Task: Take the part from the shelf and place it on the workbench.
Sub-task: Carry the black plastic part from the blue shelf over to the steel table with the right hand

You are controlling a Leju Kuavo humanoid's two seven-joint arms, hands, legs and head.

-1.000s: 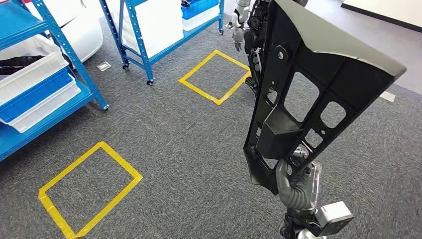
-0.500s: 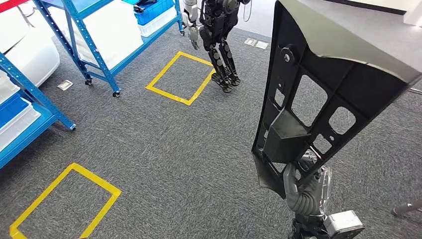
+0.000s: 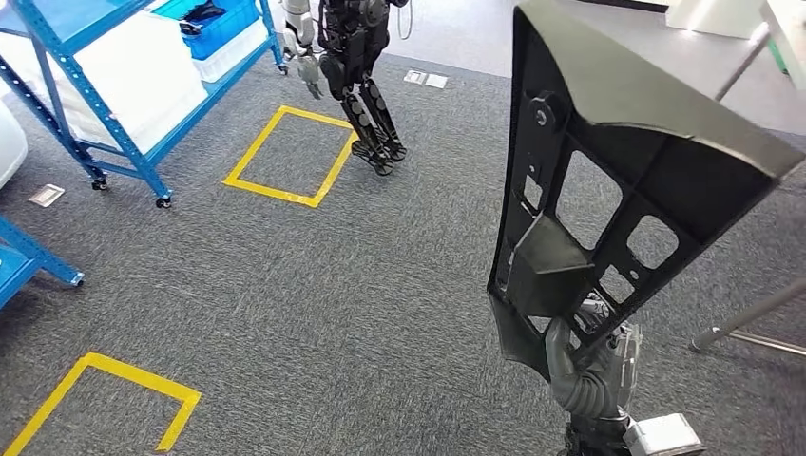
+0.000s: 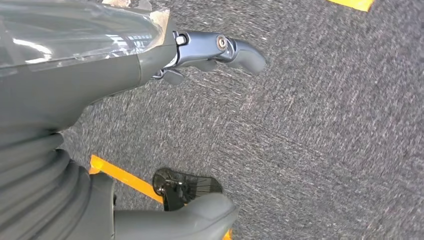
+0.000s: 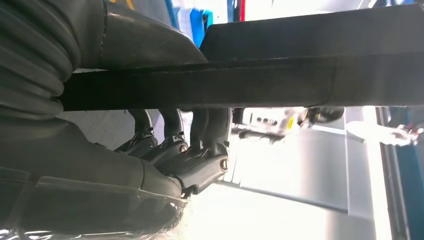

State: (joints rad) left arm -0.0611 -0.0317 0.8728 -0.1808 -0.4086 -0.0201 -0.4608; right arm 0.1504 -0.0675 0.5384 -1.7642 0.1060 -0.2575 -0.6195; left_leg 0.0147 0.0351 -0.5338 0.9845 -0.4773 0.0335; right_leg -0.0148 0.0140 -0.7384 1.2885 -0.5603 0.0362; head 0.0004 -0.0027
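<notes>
While gripping the black part (image 3: 608, 180) upright over grey carpet (image 3: 333, 285), right hand (image 3: 589, 366); left hand (image 4: 150, 75) empty, fingers apart.

- One black part (image 3: 608, 180) stood upright in the one right hand (image 3: 591, 366) at its lower end.
- One left hand (image 4: 150, 65) hung over the carpet (image 3: 361, 285).
- Two yellow tape squares lay on the carpet left of the part: one far (image 3: 285, 157), one near (image 3: 105, 404).
- One other robot (image 3: 356, 66) stood just beside the far square.
- One blue shelf (image 3: 114, 85) stood left of that square.
</notes>
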